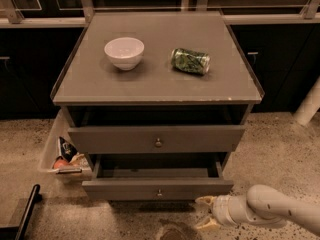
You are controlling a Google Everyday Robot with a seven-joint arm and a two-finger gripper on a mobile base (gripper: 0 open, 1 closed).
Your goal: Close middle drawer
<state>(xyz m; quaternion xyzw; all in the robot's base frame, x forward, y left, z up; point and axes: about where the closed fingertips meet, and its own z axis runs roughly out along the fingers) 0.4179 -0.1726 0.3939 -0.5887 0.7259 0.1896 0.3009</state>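
Observation:
The middle drawer is the low drawer with a flat grey-brown front and a small brass knob. It stands a little way out of the cabinet, and a narrow strip of its inside shows. My gripper is low at the right, just in front of and below the right end of that drawer's front. Its yellowish fingertips are spread apart with nothing between them. The taller drawer above is also slightly out.
A white bowl and a green can lying on its side are on the cabinet top. A bin of snacks stands left of the cabinet. A black bar lies at bottom left. A white post stands at the right.

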